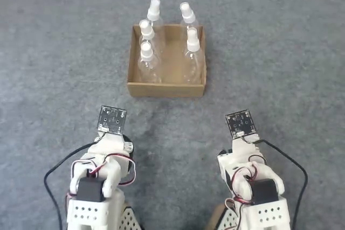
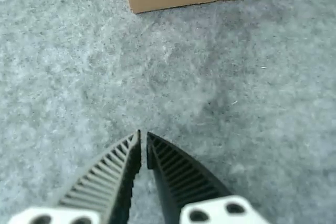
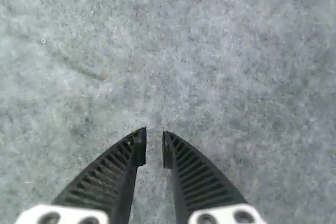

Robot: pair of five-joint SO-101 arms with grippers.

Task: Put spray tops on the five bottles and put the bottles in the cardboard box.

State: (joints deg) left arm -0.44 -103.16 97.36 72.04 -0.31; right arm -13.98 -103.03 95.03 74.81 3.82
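While both arms sit folded back at the near edge of the grey carpeted table point(image 1: 54, 52), well apart from the work, the left arm point(image 1: 102, 181) and right arm point(image 1: 253, 187) each point forward towards the far side, with a small camera board capping each wrist when seen from above. Beyond them, centred between the two, stands the cardboard box point(image 1: 164, 89), open at the top. The left wrist view catches its near wall, cut off by the frame edge, with bare carpet between it and the fingers. Three bottles point(image 1: 146, 60) clearly stand upright inside the box, each with a white spray top. Two more capped ones rise past the back wall, and I cannot tell whether they stand inside or just behind it. The left gripper point(image 2: 143, 137) hangs over carpet with its jaws all but touching and nothing between them. The right gripper point(image 3: 153, 137) is likewise drawn in to a slim slit, holding nothing, over plain carpet.
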